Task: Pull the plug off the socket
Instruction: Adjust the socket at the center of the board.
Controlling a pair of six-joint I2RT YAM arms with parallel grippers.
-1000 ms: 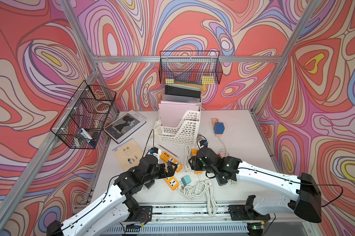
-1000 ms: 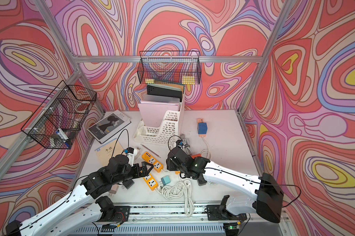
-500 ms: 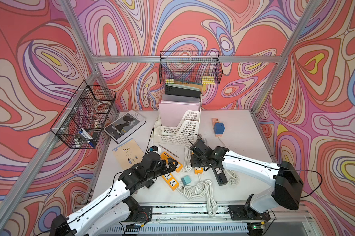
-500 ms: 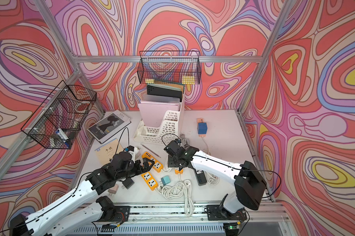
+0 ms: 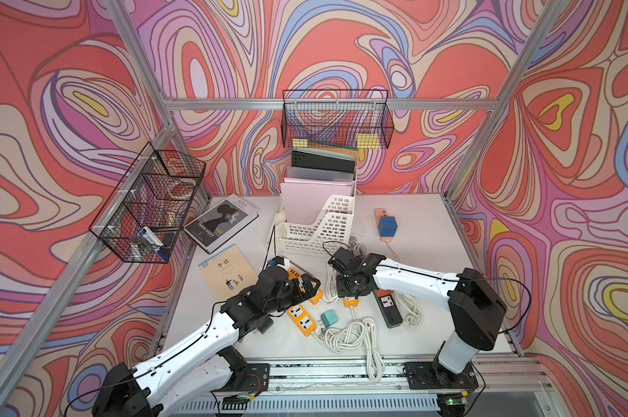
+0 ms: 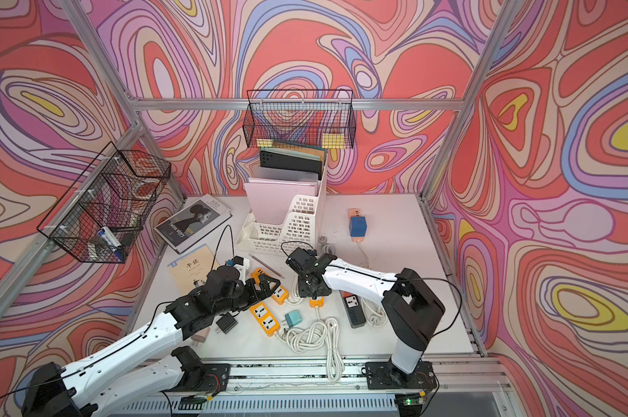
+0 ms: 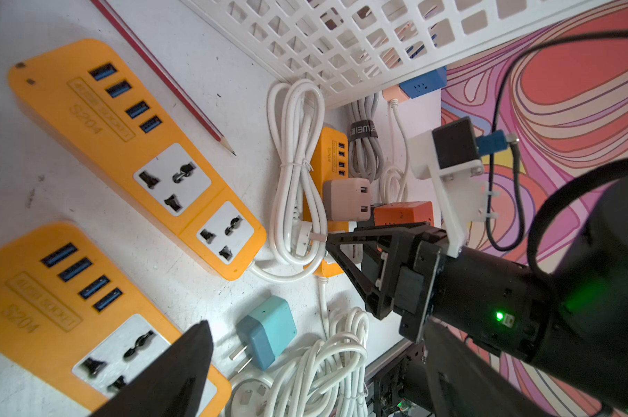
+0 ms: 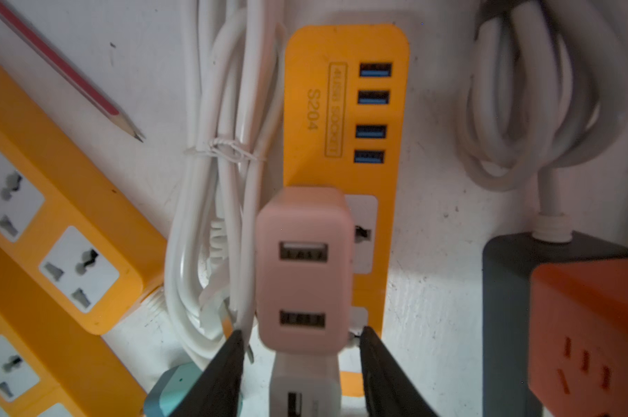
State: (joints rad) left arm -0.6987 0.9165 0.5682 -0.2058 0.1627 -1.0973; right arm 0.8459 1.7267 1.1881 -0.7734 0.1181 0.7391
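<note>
**While the right tool straddles the pink plug, nothing is gripped yet**

Three orange socket strips on the bench point(image 5: 431, 252), count them! Two are bare: the first strip point(image 7: 124, 144) and the second strip point(image 7: 34, 296), side by side. The third strip point(image 8: 345, 108) lies at about 6 o'clock from the white file rack point(image 5: 319, 224), with the bare pair at its 9 o'clock.

Two plugs sit in that third strip: the pink plug point(image 8: 303, 267), fully seated, and a white plug point(image 8: 305, 382) right beside it. The right tool point(image 8: 301, 341) hangs over them, jaws part-way open, one finger on either side of the pink plug. There is a sliver of gap on each side, so it holds nothing.

The left tool point(image 6: 267, 283) is spread wide and empty above the bare pair.

One teal charger point(image 7: 265, 330) lies loose at the third strip's 7 o'clock. One dark strip point(image 5: 388, 310) carrying one orange cube point(image 8: 590, 325) lies at its 4 o'clock.
</note>
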